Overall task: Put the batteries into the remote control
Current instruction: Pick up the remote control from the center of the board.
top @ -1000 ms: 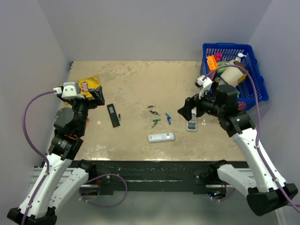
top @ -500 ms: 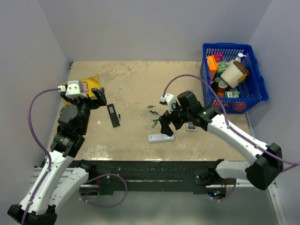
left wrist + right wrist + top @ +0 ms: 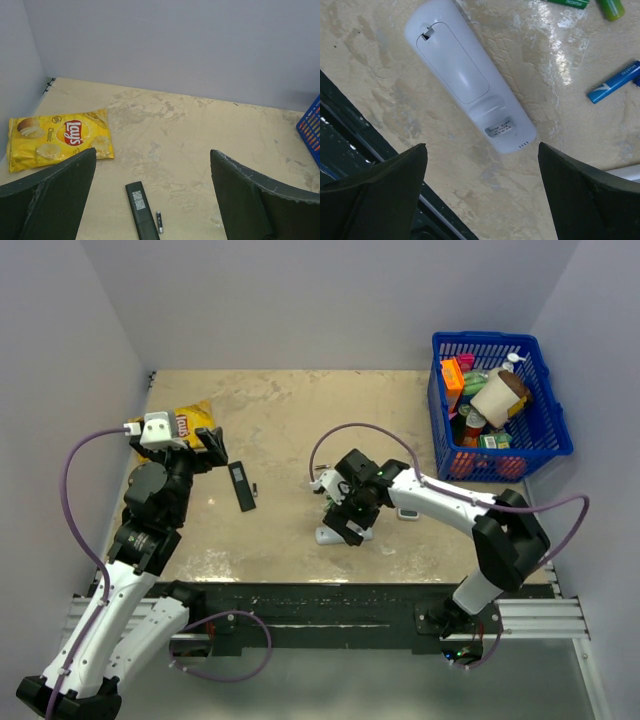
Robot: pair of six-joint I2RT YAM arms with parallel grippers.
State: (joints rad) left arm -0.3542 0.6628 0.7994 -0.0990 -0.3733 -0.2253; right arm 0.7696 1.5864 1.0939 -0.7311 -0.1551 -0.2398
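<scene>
Overhead, the table point(image 3: 280, 410) carries a blue basket point(image 3: 553, 445) at far right and a yellow chip bag point(image 3: 190, 423) at far left. The left gripper point(image 3: 152, 152) hovers, jaws spread wide, near a black remote point(image 3: 141, 212). The right gripper point(image 3: 482, 146), jaws likewise apart and holding nothing, hangs over the remote control point(image 3: 470, 75), which lies near the front edge. Its wrist camera shows the back cover on, the batteries point(image 3: 610, 6) just beyond, and a blue cell point(image 3: 615, 82). From above, the arm seems to hide the blue cell.
</scene>
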